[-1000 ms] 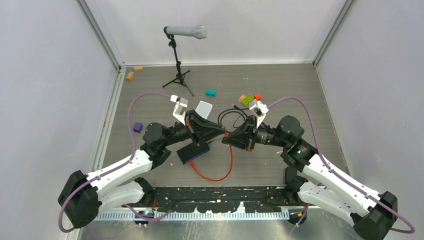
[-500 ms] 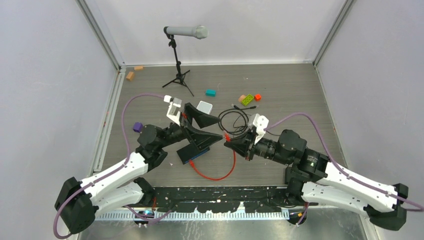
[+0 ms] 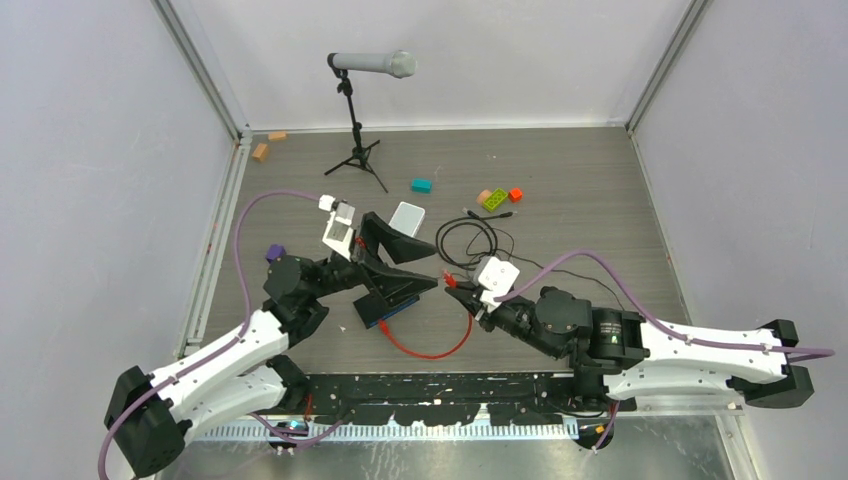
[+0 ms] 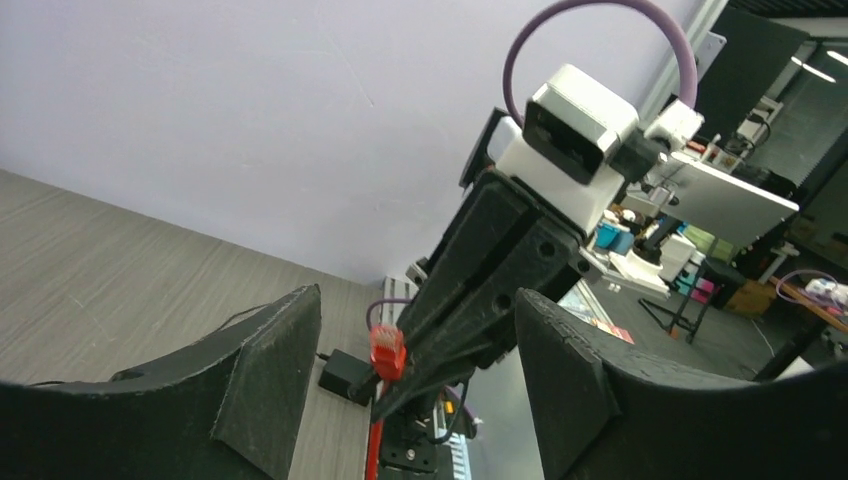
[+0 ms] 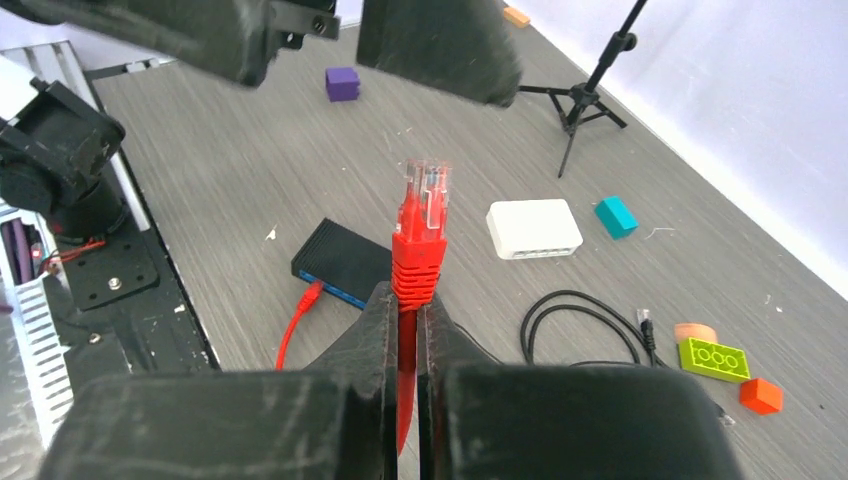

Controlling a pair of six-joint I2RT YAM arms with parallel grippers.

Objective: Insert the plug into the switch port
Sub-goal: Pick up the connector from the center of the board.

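Observation:
The plug (image 5: 425, 205), clear-tipped on a red boot, stands upright above my right gripper (image 5: 405, 300), which is shut on the boot's base and the red cable (image 3: 440, 350). In the top view the plug (image 3: 449, 279) hangs just right of my left gripper (image 3: 437, 263), which is open and apart from it. The left wrist view shows the plug (image 4: 387, 350) between my spread fingers (image 4: 270, 380), held by the right gripper (image 4: 480, 290). The black switch (image 5: 340, 255) lies flat below, its ports along the blue edge (image 5: 335, 285). The cable's other end (image 5: 310, 293) sits at that edge.
A white box (image 5: 535, 228) lies beyond the switch, and a coiled black cable (image 5: 585, 325) lies to its right. Small blocks are scattered about: purple (image 5: 342, 83), teal (image 5: 615, 215), green (image 5: 712, 358), orange (image 5: 760, 395). A microphone tripod (image 3: 357, 150) stands at the back.
My left gripper has opened, let go of the plug and drawn back slightly to the left. The right gripper has turned, keeping the plug in its grip.

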